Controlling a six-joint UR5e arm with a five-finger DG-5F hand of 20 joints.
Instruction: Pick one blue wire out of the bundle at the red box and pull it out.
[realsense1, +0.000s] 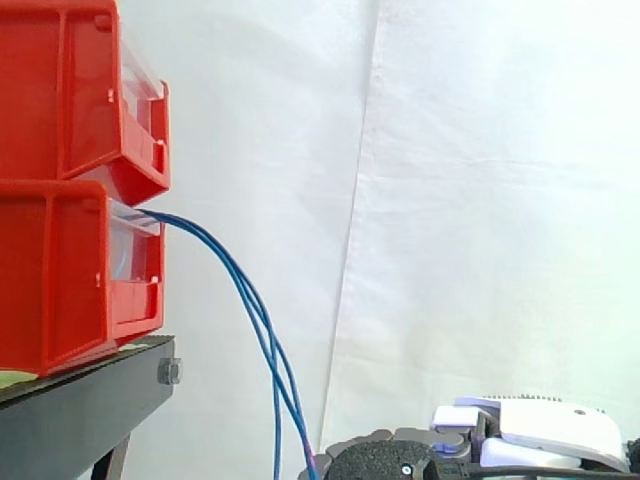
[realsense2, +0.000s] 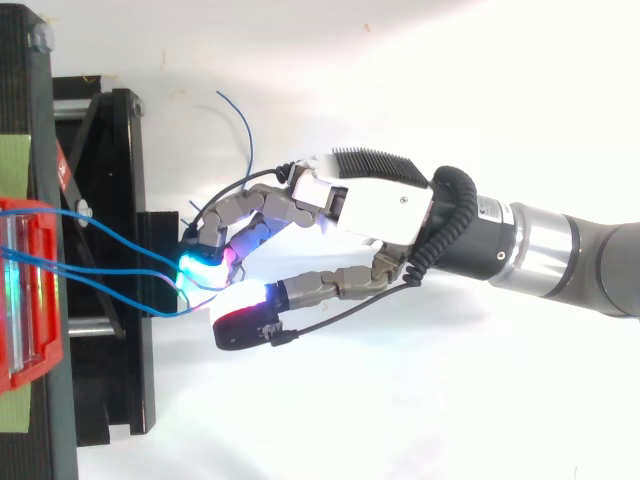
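Right of the red bins (realsense1: 60, 290), blue wires (realsense1: 277, 420) drape the gap; farther right is open.

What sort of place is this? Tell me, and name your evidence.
Probably a robot test rig in a lab: a white curtain as backdrop, red bins stacked on a black stand, and a robot hand at blue wires hanging from one bin.

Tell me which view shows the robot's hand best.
The top view: the hand shows whole, reaching in from the right to the blue wires that run out of the red bin. The side view catches just its upper part at the bottom edge, beside the hanging wires.
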